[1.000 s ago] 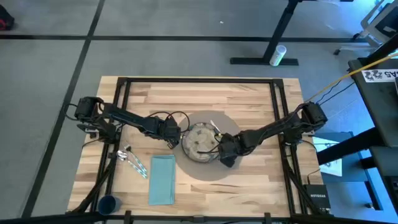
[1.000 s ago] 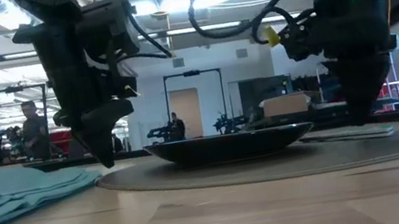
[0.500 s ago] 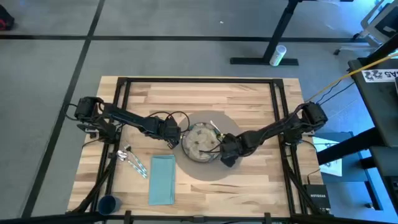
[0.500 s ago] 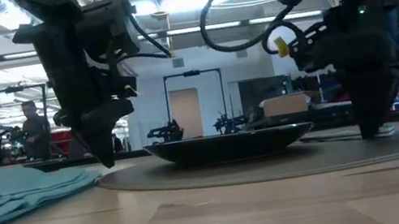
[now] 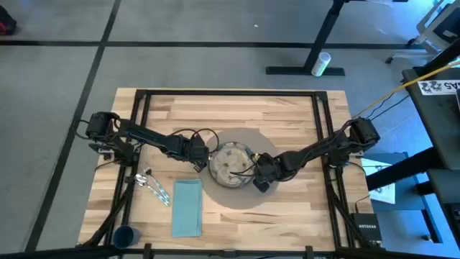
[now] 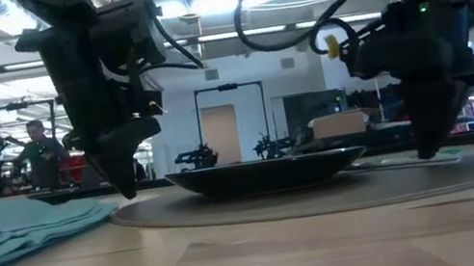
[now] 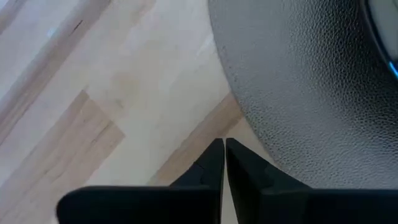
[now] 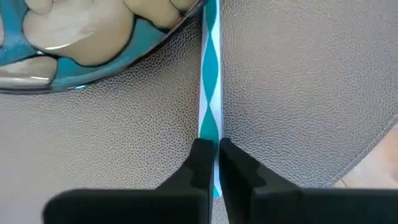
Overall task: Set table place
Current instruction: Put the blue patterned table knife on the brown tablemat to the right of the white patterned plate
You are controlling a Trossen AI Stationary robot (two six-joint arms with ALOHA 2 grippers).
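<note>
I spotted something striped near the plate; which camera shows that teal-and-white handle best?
The right wrist view: the striped handle lies on the placemat under the right gripper fingers. High view shows a sliver; low view a faint strip.

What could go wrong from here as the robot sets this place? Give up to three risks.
1. The right gripper is over the thin striped handle near its end, so the handle may swivel or slip when lifted.
2. The handle runs close past the plate, so a sideways move could knock the plate.
3. The shut left gripper sits at the placemat edge and might snag it.
</note>
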